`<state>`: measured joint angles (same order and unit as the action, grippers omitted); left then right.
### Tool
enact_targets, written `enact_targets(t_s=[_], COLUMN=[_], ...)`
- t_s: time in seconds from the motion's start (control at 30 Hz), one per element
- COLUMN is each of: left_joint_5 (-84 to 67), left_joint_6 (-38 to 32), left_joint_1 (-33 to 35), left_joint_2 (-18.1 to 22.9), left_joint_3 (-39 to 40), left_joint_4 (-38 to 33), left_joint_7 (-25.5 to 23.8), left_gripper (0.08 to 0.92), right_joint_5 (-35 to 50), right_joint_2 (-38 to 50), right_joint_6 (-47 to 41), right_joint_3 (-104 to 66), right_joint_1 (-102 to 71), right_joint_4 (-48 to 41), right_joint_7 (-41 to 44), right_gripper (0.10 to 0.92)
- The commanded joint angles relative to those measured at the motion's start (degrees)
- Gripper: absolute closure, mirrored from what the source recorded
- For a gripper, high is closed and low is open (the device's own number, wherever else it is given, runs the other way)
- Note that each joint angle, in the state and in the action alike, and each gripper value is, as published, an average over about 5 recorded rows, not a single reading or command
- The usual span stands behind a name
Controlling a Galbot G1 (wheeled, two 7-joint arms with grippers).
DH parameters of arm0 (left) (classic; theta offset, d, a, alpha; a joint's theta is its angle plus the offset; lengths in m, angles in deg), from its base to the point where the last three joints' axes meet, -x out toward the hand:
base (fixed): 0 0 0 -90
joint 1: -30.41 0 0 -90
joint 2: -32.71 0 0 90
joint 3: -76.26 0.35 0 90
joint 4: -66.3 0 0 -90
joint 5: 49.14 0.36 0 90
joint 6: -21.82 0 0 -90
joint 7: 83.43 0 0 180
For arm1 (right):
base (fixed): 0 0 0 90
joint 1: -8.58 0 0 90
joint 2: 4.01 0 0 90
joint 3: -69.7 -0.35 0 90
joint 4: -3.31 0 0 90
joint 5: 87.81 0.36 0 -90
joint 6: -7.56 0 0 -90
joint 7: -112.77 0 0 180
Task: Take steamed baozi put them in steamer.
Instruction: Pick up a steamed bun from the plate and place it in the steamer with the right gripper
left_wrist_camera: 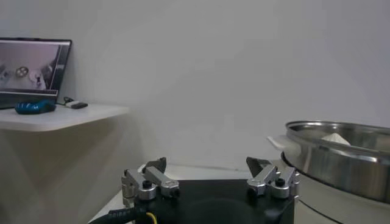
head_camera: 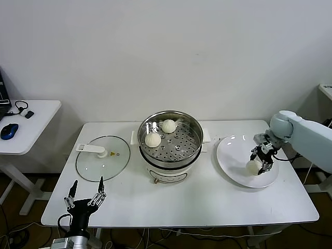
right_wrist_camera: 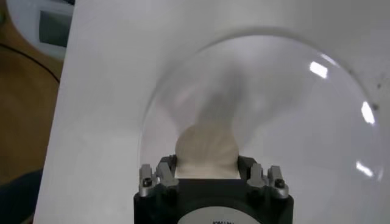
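Now the right gripper (head_camera: 262, 158) closes on a bun (head_camera: 252, 166) on the plate (head_camera: 231, 155), ready for the steamer (head_camera: 170, 139); the left gripper (head_camera: 84, 199) idles open.

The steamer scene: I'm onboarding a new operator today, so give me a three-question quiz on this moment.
1. How many steamed baozi lie in the steamer?
2. True or false: the glass lid sits on the steamer.
3. The right gripper is closed on a bun over: A) the white plate B) the steamer C) the lid

Key: 1. Two. 2. False; it lies on the table to the steamer's left. 3. A. The left gripper waits open at the table's near edge.
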<state>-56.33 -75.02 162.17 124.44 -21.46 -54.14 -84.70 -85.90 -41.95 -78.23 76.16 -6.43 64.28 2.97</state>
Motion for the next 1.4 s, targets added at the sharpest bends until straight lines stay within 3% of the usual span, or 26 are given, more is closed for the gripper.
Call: enact_targets(t_s=[0.03,0.53,1.1,1.4], left_joint_5=[0.1,0.0,0.2,0.2], left_joint_6=[0.2,0.3,0.7,0.8], left_joint_1=[-0.4,-0.4,-0.5,-0.6], left_joint_2=[0.0,0.1,0.3,0.3], left_joint_3=[0.1,-0.2,-0.6,-0.7], left_joint_4=[-0.2,-0.4,-1.6,-1.7], left_joint_7=[0.0,0.1,0.1,0.1], left_gripper=[0.177,0.177,0.177,0.177], right_joint_5=[5.9,7.7,-5.0,-9.8], right_joint_2=[-0.3,-15.1,-31.5,-34.7], right_joint_6=[5.1,14.8,22.6,24.3], right_joint_3=[15.5,19.2,10.4,9.1], right_joint_1=[23.1,38.0,26.7,20.6], right_joint_4=[10.7,17.4,13.8,11.4], right_joint_7=[1.2,1.1,0.3,0.0], right_gripper=[0.371,0.364,0.364,0.362])
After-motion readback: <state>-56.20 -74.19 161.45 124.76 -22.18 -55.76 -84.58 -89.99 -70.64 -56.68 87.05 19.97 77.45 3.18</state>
